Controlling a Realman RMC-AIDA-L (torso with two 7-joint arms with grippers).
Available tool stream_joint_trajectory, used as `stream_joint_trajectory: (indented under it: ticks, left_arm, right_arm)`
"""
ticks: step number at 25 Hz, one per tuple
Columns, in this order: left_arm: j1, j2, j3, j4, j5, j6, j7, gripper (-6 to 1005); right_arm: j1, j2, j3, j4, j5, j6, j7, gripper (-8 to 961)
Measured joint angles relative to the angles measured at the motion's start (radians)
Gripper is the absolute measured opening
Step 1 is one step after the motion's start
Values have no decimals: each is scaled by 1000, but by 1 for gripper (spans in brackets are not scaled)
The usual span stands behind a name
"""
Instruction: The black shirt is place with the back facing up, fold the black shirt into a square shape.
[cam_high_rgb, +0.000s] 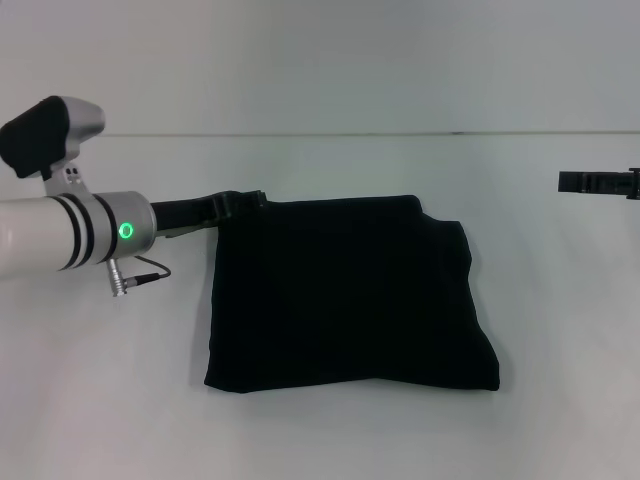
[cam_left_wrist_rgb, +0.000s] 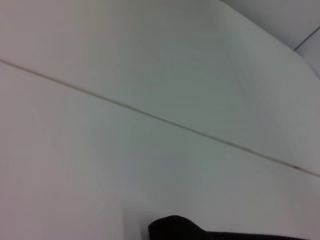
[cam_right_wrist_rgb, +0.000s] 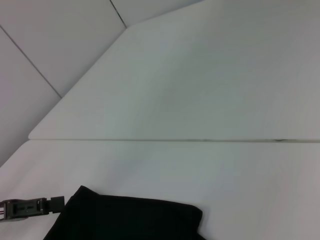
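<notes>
The black shirt (cam_high_rgb: 350, 300) lies on the white table (cam_high_rgb: 330, 430), folded into a rough square with no lettering showing. Its far right corner bulges out a little. My left gripper (cam_high_rgb: 240, 201) reaches in from the left and sits at the shirt's far left corner. In the right wrist view the shirt's far edge (cam_right_wrist_rgb: 130, 220) shows, with the left gripper (cam_right_wrist_rgb: 30, 207) right beside its corner. My right gripper (cam_high_rgb: 598, 182) hovers at the far right, well clear of the shirt. A black shape (cam_left_wrist_rgb: 175, 227) shows low in the left wrist view.
The white table's far edge meets a pale wall (cam_high_rgb: 320, 60). A seam line (cam_right_wrist_rgb: 175, 140) runs across the table surface behind the shirt. A cable (cam_high_rgb: 145, 275) hangs from the left wrist.
</notes>
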Motion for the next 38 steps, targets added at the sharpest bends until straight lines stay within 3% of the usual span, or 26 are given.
stream_joint_trajectory:
  ticks: [6,12,22,33,38]
  left_arm:
    - [-11,-1,57,-1,3,-10,0,904]
    - [-13,-1,67,1,3,-28,0,674]
    - [-22,-1,78,0,3,-36,0,193]
    - [-46,10,70,11,-6,-31,-14,76]
    - [-53,12,73,13,-3,-36,-14,77]
  right_arm:
    - [1,0,0,0,2,1,0,882]
    - [2,2,2,0,3,3,-7,881]
    - [3,7,3,0,3,17,-8,881]
    - [3,16,2,0,3,50,-8,881]
    - [3,19,0,0,3,44,-6,882]
